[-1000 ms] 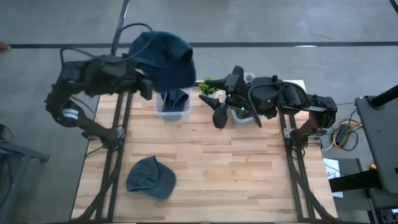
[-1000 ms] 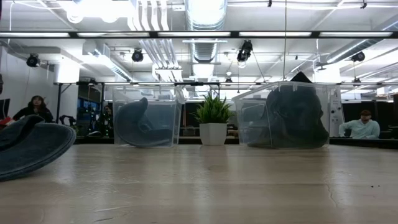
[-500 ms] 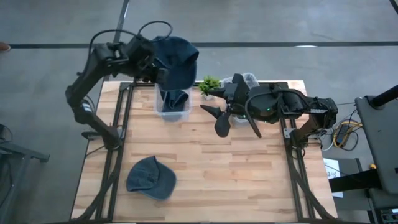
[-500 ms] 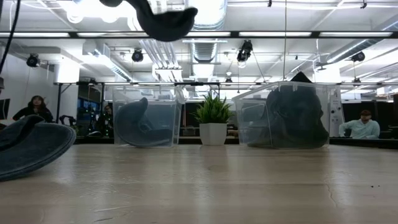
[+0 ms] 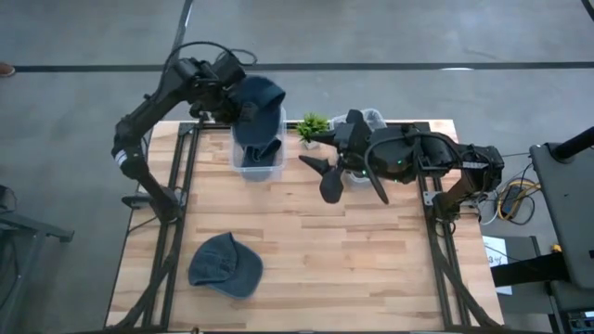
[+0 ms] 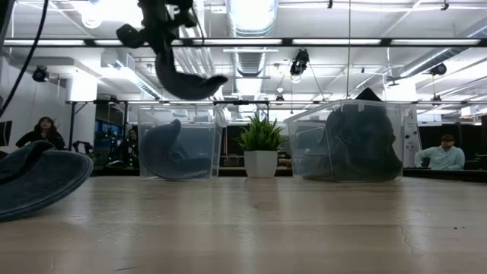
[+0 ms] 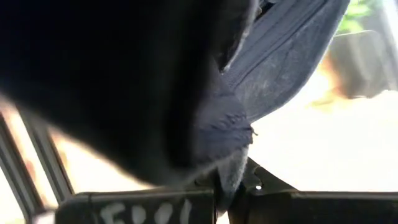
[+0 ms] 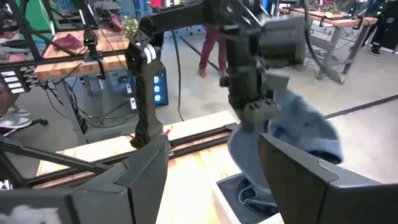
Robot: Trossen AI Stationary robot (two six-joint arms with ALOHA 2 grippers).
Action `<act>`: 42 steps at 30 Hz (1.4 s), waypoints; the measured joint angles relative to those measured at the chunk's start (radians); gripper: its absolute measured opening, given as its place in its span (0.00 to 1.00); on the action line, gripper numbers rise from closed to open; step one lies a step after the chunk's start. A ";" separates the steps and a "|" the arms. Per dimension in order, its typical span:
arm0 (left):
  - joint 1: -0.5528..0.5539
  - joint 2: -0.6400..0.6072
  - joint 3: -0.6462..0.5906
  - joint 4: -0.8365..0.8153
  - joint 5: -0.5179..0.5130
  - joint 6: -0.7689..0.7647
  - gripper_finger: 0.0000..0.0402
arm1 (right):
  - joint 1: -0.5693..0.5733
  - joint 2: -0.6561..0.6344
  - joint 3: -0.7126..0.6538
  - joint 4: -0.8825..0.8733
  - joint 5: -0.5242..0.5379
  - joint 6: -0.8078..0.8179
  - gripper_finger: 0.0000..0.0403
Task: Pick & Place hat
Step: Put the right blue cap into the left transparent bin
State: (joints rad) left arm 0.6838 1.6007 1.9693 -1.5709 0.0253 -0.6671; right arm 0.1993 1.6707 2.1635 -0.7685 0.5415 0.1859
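left gripper (image 5: 232, 93) clamped on hat (image 5: 258, 116) | hat hangs directly over far-left bin (image 5: 259, 160), brim down | right gripper (image 5: 345, 179) spread wide, empty, right of bin | second hat (image 5: 225, 265) near-left on table (image 5: 371, 260)

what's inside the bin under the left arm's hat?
The clear bin already holds one dark blue hat. The hat hanging from the left gripper covers the bin's far part from above.

— Where do we have our left gripper (image 5: 234, 96)?
— Raised at the far left edge, fingers clamped.
— And our right gripper (image 5: 357, 185)?
— Mid-table, fingers spread wide, hovering.
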 joint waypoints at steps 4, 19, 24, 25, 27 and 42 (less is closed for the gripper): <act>0.011 -0.008 -0.103 -0.001 0.017 -0.049 0.01 | 0.000 0.000 0.000 0.000 0.000 -0.002 0.60; 0.013 0.020 -0.288 0.001 0.045 -0.053 0.01 | 0.001 0.000 -0.004 0.000 0.000 -0.013 0.58; 0.010 0.056 -0.284 0.001 0.063 -0.035 0.03 | 0.001 0.002 -0.026 -0.001 0.000 -0.004 0.59; 0.009 0.061 -0.284 0.001 0.063 -0.033 0.03 | 0.001 0.002 -0.031 0.000 0.000 0.002 0.59; 0.008 0.072 -0.284 0.001 0.065 -0.034 0.03 | 0.001 0.002 -0.038 0.000 0.001 0.013 0.60; -0.007 0.112 -0.243 0.039 0.078 0.024 0.03 | 0.001 0.002 -0.042 0.020 0.003 0.021 0.59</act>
State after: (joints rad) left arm 0.6769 1.7126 1.7260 -1.5320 0.1035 -0.6432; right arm 0.2001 1.6726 2.1220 -0.7486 0.5446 0.2066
